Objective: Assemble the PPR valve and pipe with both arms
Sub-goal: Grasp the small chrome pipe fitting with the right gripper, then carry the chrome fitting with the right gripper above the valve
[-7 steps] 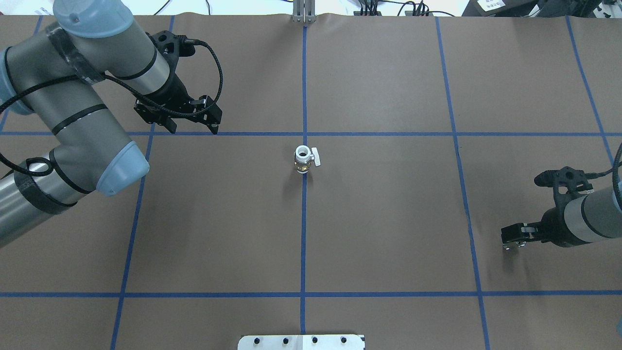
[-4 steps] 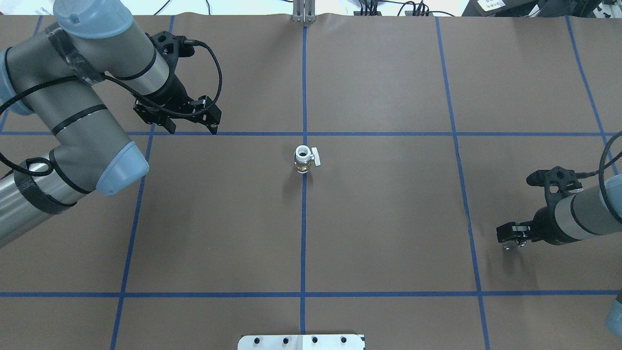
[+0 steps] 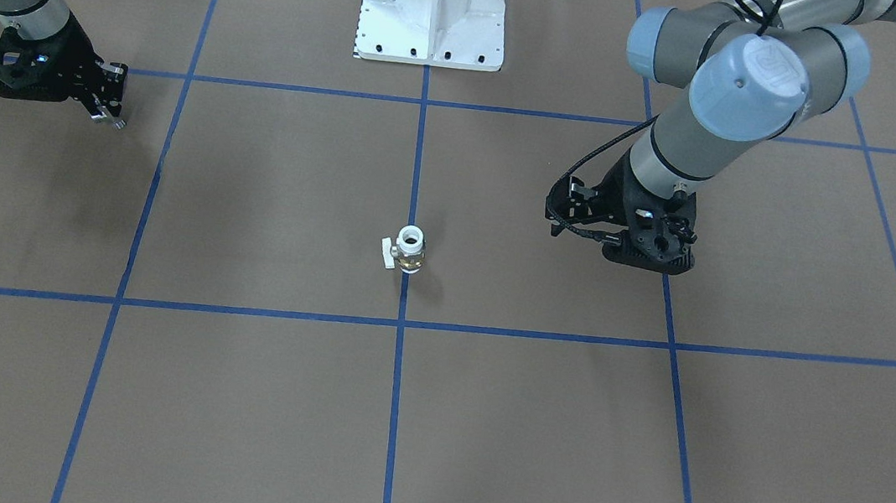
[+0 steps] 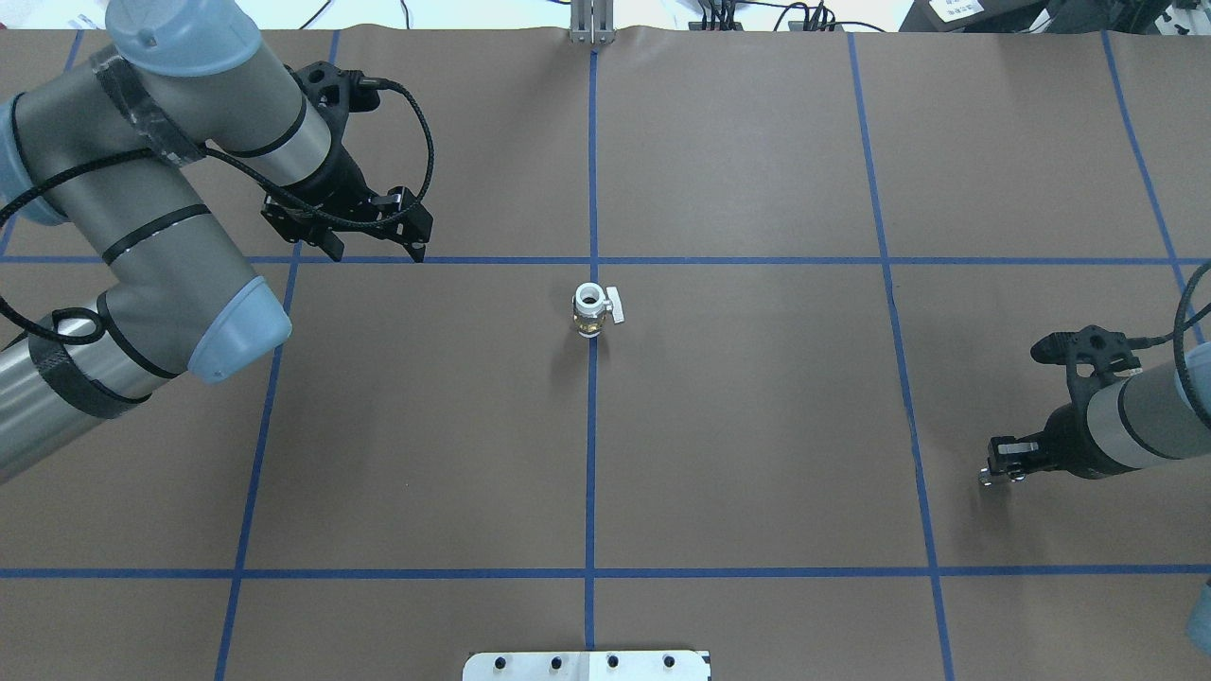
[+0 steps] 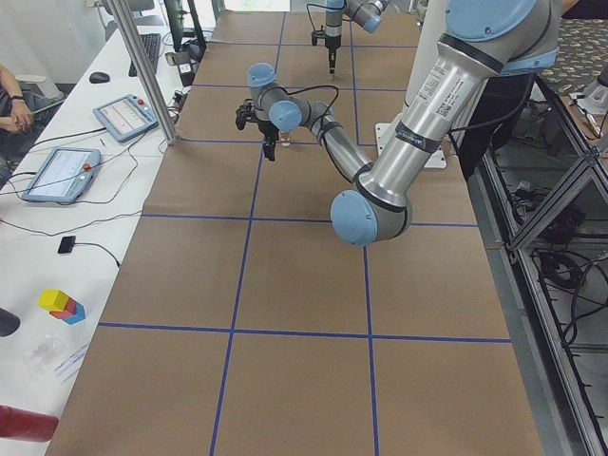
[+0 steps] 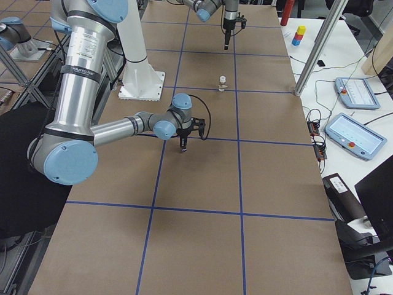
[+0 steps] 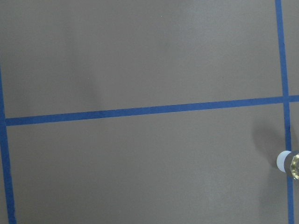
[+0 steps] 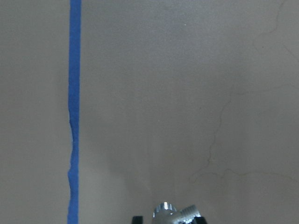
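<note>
I log the PPR valve (image 4: pixel 590 310) upright mid-bench (image 4: pixel 757 426), long axis vertical, nearer my left gripper (image 4: pixel 376 251), which is spread and empty, than my right gripper (image 4: pixel 998 473), clamped on the pipe (image 8: pixel 174 213) far opposite.

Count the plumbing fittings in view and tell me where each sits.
2. The PPR valve stands upright on the centre tape line, ungripped. The pipe is gripped in the right hand, out on the robot's right.

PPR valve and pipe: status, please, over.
Left end effector open, empty. Right end effector shut on pipe. PPR valve upright on centre line. Nothing visible in the way.
</note>
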`<state>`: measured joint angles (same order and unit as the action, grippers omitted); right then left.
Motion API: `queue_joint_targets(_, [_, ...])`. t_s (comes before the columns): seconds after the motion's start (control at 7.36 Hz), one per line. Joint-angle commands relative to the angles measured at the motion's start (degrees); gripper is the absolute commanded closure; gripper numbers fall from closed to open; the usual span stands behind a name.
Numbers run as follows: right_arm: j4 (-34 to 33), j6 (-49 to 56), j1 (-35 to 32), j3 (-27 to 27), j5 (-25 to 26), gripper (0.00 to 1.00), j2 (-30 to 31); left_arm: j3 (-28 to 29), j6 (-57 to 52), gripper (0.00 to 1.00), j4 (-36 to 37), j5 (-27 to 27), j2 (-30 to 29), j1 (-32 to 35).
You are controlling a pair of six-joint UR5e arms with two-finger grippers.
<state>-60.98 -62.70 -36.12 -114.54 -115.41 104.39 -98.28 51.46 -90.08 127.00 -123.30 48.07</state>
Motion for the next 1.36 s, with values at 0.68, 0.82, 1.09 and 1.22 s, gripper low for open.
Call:
queue_joint_targets(0.68, [-40.57, -0.14, -9.76, -1.94, -8.79, 1.00, -38.52, -0.51, -8.03, 0.01, -0.88, 0.35, 4.45, 2.02])
queue_joint_targets(0.82, [-46.36, -0.32, -9.50, 2.00, -8.09, 1.00, -48.14, -0.51, -11.61, 0.01, -0.80, 0.44, 5.86, 2.99])
queue_joint_targets(1.09, [-46.60, -3.38, -7.65, 11.04, -6.24, 1.00, -58.99, -0.51, -17.93, 0.01, -0.89, 0.79, 8.93, 5.53])
queue_joint_targets(1.22, [-46.60, -4.00, -7.12, 16.31, -6.15, 1.00, -64.26, -0.59, -21.01, 0.01, -0.80, 2.96, 10.52, 7.29])
